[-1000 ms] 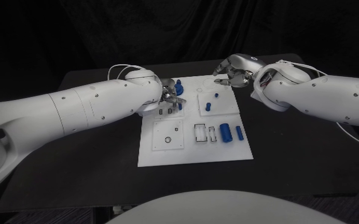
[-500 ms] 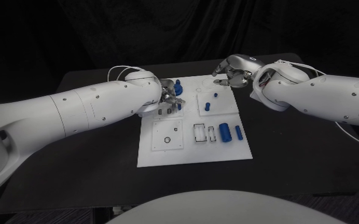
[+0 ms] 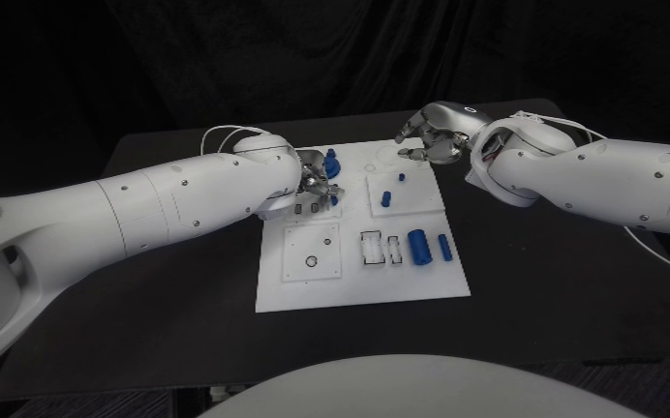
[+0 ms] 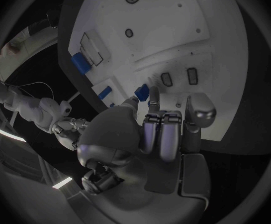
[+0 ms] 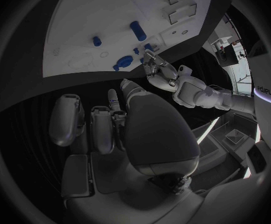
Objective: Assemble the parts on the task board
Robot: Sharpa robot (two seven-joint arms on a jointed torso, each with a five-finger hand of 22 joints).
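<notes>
From the head view, the task board (image 3: pixel 366 236) sits mid-table with blue parts (image 3: pixel 432 246) lying loose at its right side and open slots beside them, so assembly looks far from done; the left hand (image 3: pixel 316 190) works at the board's far-left corner, the right hand (image 3: pixel 429 143) hovers at its far edge. In the left wrist view the left hand (image 4: pixel 166 127) pinches a small blue part (image 4: pixel 141 91) over the board; in the right wrist view the right hand (image 5: pixel 104 127) is curled in, grasping nothing.

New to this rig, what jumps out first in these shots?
The white task board in the middle of the black table, with small blue parts on it. The left hand works at the board's far left corner, beside an upright blue part. The right hand hovers, fingers curled, over the board's far right edge.
</notes>
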